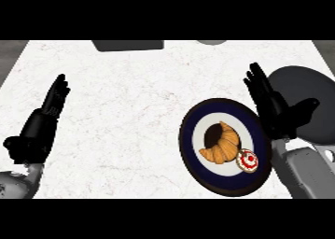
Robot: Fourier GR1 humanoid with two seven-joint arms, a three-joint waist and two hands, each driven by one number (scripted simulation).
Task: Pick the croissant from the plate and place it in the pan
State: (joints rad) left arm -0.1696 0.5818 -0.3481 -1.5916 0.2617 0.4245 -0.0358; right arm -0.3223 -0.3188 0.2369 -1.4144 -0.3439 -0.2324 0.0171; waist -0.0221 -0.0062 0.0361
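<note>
Two hands, neither holding anything; right hand (272,105) fingers straight, between plate (197,154) and pan (320,102); left hand (42,123) rests open; croissant (223,144) untouched on plate, so reach step; next: move right hand over croissant and close.

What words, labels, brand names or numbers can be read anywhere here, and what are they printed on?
None can be read.
The small round red-and-white tart, beside the golden croissant on the dark blue, white-centred plate, bears a pattern, not letters.
The dark grey round pan and white marble counter carry no print.
</note>
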